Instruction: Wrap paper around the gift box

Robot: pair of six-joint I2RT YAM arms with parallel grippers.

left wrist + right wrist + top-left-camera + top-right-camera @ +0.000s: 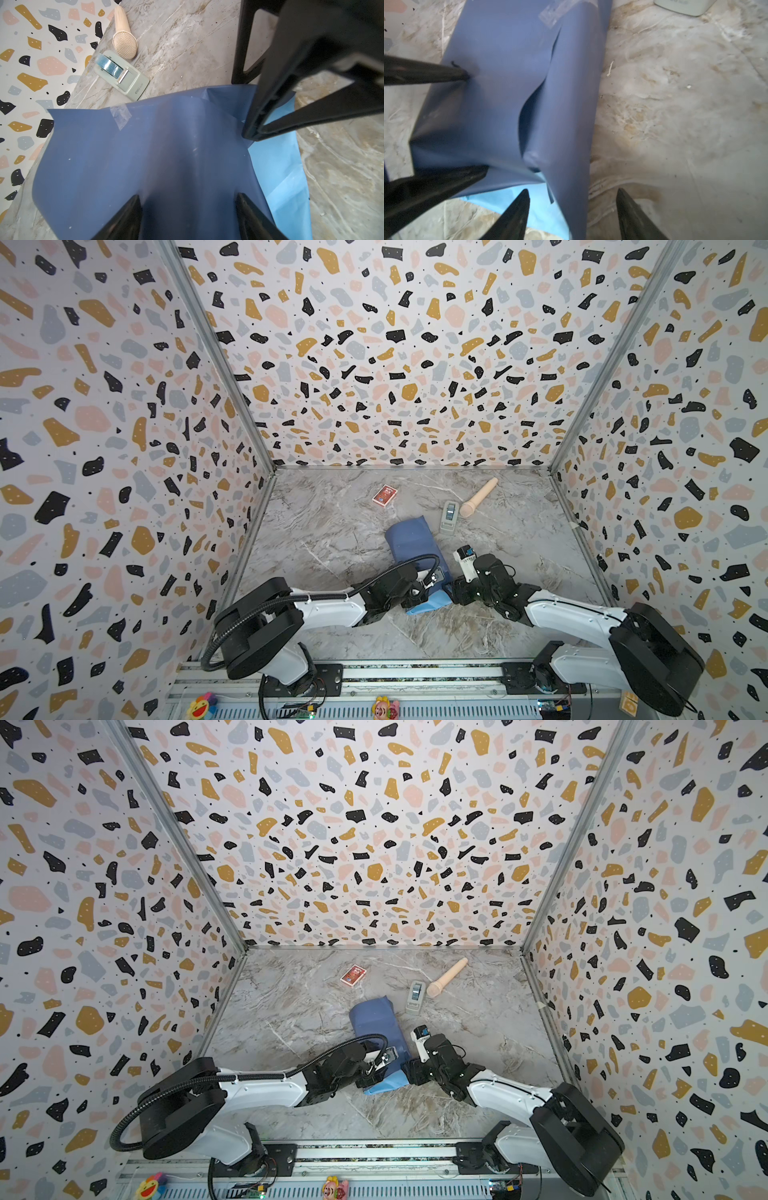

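Observation:
The blue paper (409, 539) (374, 1019) lies folded into a long bundle in the middle of the table, and a strip of clear tape (120, 116) holds its seam. The gift box is hidden inside the paper. My left gripper (188, 195) is open at the near end of the bundle, with its jaws standing wide apart over the wrapped top. One of its fingers (446, 72) touches the paper. My right gripper (572, 189) is open too. A loose flap of paper hangs between its jaws, apart from both. The paper's light blue underside (424, 605) sticks out at the near end.
A grey-green tape dispenser (449, 516) and a beige microphone (480, 497) lie behind and to the right of the bundle. A red card pack (384, 494) sits at the back left. Patterned walls close in the table on three sides.

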